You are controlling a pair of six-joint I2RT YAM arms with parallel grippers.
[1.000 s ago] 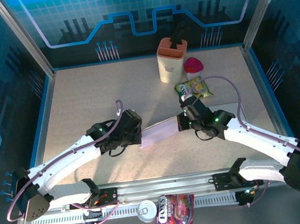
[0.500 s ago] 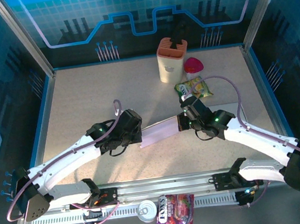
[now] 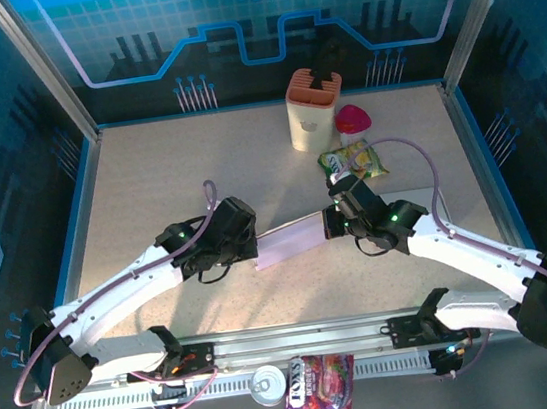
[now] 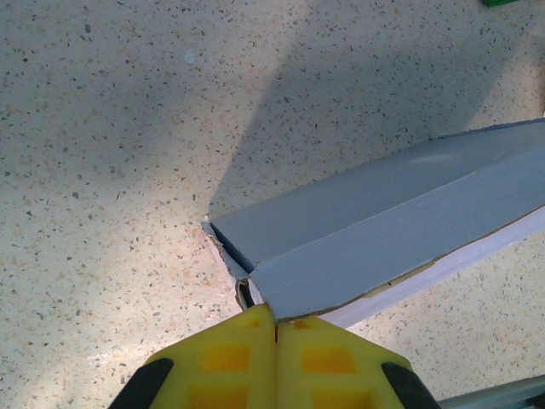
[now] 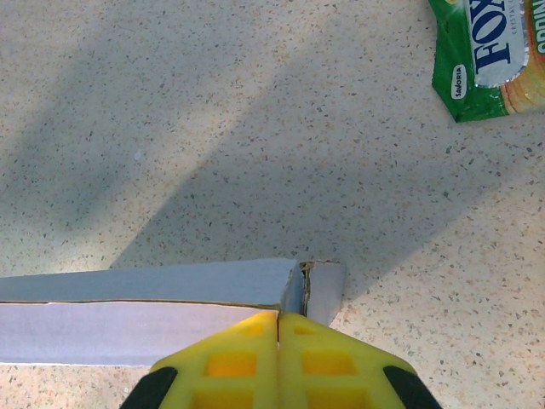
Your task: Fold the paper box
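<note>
Left gripper (image 4: 275, 319) stayed in place, still clamping the paper box (image 3: 294, 241).

The overhead camera looks down from behind; both wrist cameras closely share the paper box (image 4: 383, 247).

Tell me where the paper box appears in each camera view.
Top external: paper box at centre, spanning between left gripper and right gripper.
Left wrist: lower centre to right edge.
Right wrist: bottom left to centre.
Shared landmark: green snack packet, beyond the right gripper from above, top right in right wrist.
</note>
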